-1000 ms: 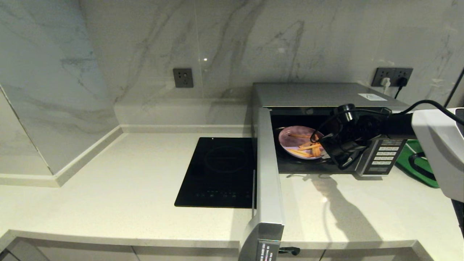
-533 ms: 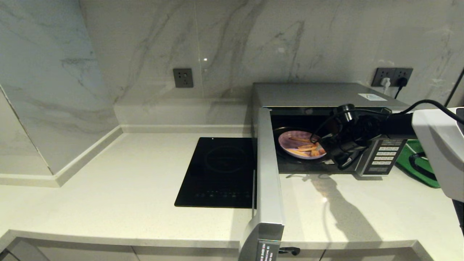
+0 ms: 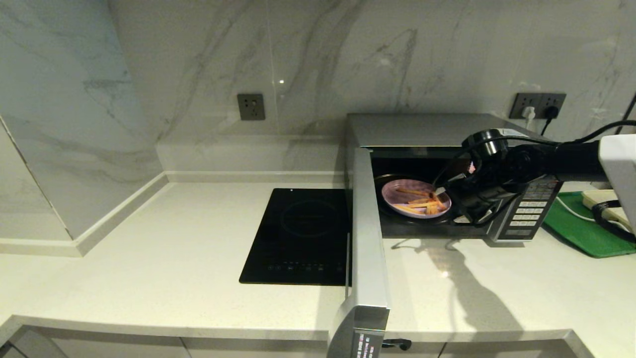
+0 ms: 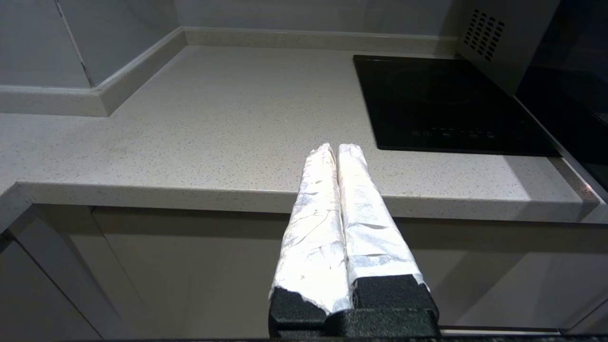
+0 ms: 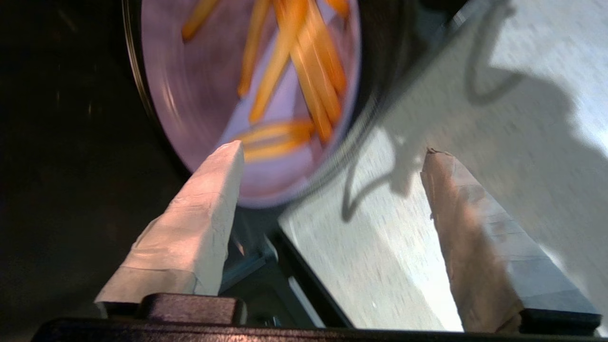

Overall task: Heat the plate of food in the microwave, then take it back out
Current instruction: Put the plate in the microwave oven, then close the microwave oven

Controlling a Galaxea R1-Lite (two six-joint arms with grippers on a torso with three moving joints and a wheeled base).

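Note:
The silver microwave (image 3: 437, 130) stands at the back right of the counter with its door (image 3: 367, 238) swung wide open toward me. The plate of food (image 3: 416, 198), lavender with orange-yellow sticks, lies flat on the turntable inside. My right gripper (image 3: 448, 198) is at the cavity's mouth by the plate's right rim, open and empty. In the right wrist view one of its fingers (image 5: 204, 223) overlaps the plate (image 5: 213, 85) and the other finger stands over the counter. My left gripper (image 4: 336, 148) is shut and parked higher than the counter's front edge.
A flat black induction cooktop (image 3: 303, 233) lies left of the open door. The button panel (image 3: 529, 211) is just behind my right wrist. A green tray (image 3: 576, 231) with a cream box (image 3: 603, 201) and cables sits right of the microwave.
The plate went from tilted in my right gripper to lying flat on the turntable. The right gripper let it go and drew back to the right.

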